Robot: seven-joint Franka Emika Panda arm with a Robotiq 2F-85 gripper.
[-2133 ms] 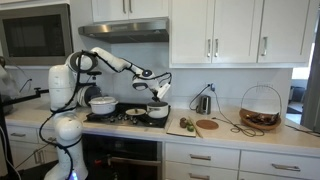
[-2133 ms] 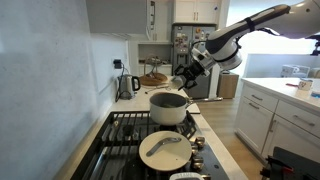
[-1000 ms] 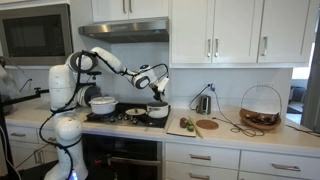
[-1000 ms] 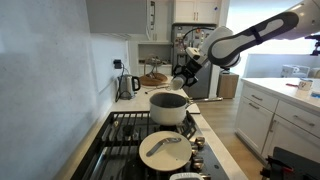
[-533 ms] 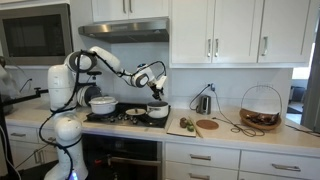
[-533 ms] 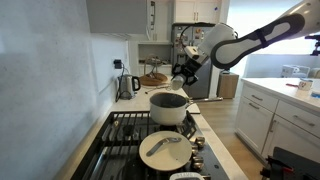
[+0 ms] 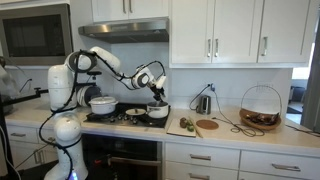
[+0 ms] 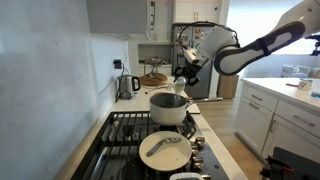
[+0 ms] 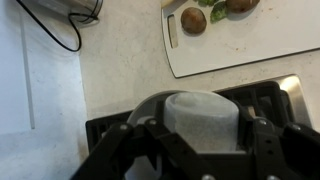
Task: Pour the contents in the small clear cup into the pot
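A white-cabinet kitchen, with a gas stove (image 8: 128,130) set into the counter. On a burner sits the pot (image 8: 168,108), seen in both exterior views. The gripper (image 8: 183,77) hangs just above it, its jaws held part open by the small clear cup (image 9: 200,122), which the wrist view shows clamped between them. A cutting board (image 9: 250,45) lies on the counter beyond.

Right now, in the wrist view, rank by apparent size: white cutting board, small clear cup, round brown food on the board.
1. white cutting board
2. small clear cup, magnified by nearness
3. round brown food
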